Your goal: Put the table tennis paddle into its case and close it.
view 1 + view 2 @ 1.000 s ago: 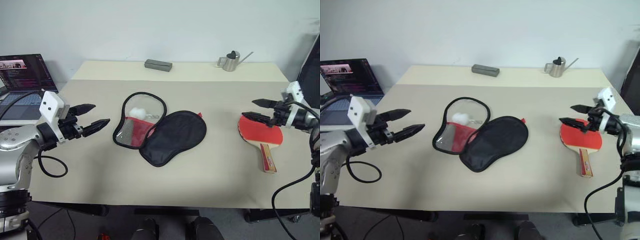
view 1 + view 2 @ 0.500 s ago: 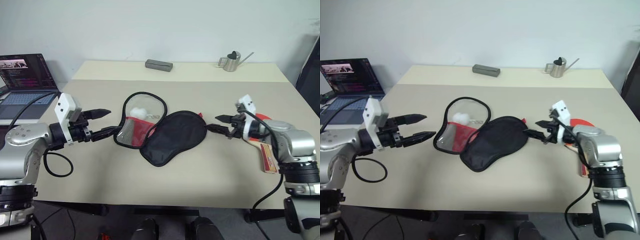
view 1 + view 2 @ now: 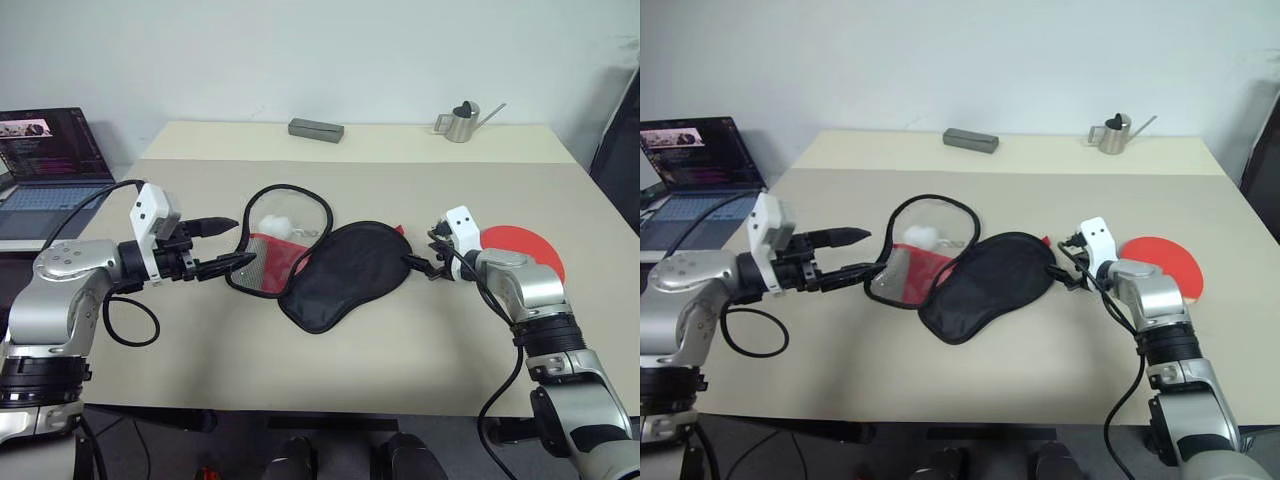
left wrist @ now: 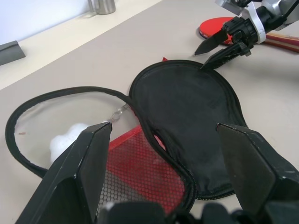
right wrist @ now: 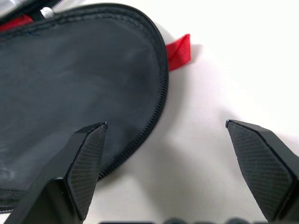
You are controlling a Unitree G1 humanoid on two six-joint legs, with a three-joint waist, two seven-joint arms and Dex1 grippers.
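The case (image 3: 350, 273) lies open in the middle of the table, its black half toward the right and its clear and red mesh half (image 3: 277, 240) toward the left, with a white pom-pom (image 3: 272, 224) inside. My left gripper (image 3: 245, 242) is open at the case's left rim. At the black half's right edge my right gripper (image 3: 418, 249) is open and low, beside a small red tab (image 5: 180, 51). The table tennis paddle (image 3: 520, 243) lies red face up to the right, partly behind my right arm. Neither gripper holds anything.
A laptop (image 3: 45, 160) stands open off the table's left side. A grey box (image 3: 316, 129) and a small metal watering can (image 3: 460, 122) sit along the far edge.
My right gripper swung left and down from above the paddle to the case's right edge. My left gripper moved right to the case's left rim.
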